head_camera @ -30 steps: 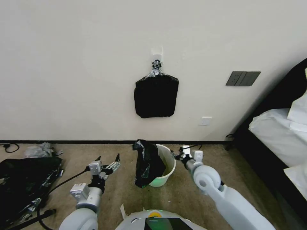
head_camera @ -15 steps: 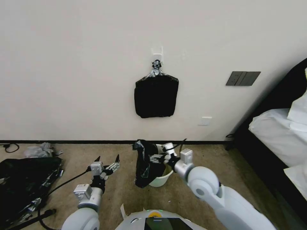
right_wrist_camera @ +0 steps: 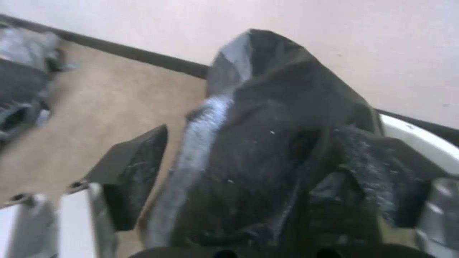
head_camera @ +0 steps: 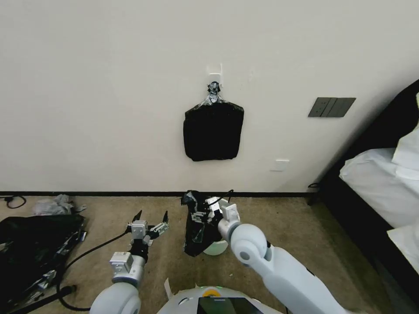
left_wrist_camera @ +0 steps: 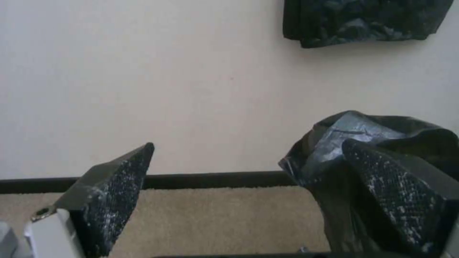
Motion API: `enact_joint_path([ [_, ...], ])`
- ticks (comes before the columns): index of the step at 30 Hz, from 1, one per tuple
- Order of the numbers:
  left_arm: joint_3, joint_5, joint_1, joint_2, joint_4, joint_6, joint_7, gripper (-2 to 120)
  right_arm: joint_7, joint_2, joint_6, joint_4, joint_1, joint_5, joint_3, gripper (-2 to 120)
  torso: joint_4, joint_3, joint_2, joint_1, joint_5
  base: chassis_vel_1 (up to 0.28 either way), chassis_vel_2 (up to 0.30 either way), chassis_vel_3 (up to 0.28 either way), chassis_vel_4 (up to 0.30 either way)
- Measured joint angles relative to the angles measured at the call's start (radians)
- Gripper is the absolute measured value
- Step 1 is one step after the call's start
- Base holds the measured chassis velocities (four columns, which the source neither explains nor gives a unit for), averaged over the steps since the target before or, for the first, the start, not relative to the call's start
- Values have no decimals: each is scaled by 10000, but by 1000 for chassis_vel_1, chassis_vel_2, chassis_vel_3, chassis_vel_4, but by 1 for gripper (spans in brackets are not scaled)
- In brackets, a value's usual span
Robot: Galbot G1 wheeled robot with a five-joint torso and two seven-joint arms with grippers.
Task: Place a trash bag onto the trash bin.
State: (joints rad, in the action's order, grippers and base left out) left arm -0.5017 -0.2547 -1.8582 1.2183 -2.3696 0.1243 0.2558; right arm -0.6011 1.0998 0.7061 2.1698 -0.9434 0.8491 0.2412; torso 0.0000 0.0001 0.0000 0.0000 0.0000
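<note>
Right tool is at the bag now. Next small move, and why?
Probably close the right tool: its open fingers straddle the trash bag, which hangs bunched over one side of the trash bin. Gripping lets it pull the bag across the rim. The left tool waits open beside.

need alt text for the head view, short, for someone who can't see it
The right end effector reaches into a black trash bag draped over the left side of a cream trash bin on carpet by a wall. The left end effector hovers open beside it.
</note>
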Motion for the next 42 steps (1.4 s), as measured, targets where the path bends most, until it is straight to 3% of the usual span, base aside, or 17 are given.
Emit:
enact_joint_path([
  [8,27,37,-4,-1,-83,150,89,100,-937,-105,32,-361,98,-244,362,53,0,0,0,0,0,0,0,0,0],
  [17,299,28,57,-105,-20,226,106,100,-1016,-271,18,-355,44,-243,148,22,0,0,0,0,1,0,0,0,0],
  [20,550,-13,327,-359,132,441,122,100,-894,-301,2,-356,-17,-247,12,7,1,-1,0,0,1,0,0,0,0],
  [23,741,-132,633,-601,303,648,159,100,-757,-351,-5,-345,-62,-248,-81,0,0,0,0,0,0,0,0,0,0],
  [31,1406,-1236,1757,-1283,778,1569,488,100,-632,-427,-19,-235,-281,-272,-233,0,0,0,0,0,0,0,0,0,0],
  [34,1905,-2358,2624,-1660,1012,2339,845,100,-624,-443,-21,-220,-321,-286,-273,0,-1,0,0,0,1,0,0,0,0],
  [42,3015,-3453,3844,-1386,1678,3165,1502,100,-625,-478,-26,-220,-435,-331,-424,0,3,-1,0,0,1,0,0,0,0],
])
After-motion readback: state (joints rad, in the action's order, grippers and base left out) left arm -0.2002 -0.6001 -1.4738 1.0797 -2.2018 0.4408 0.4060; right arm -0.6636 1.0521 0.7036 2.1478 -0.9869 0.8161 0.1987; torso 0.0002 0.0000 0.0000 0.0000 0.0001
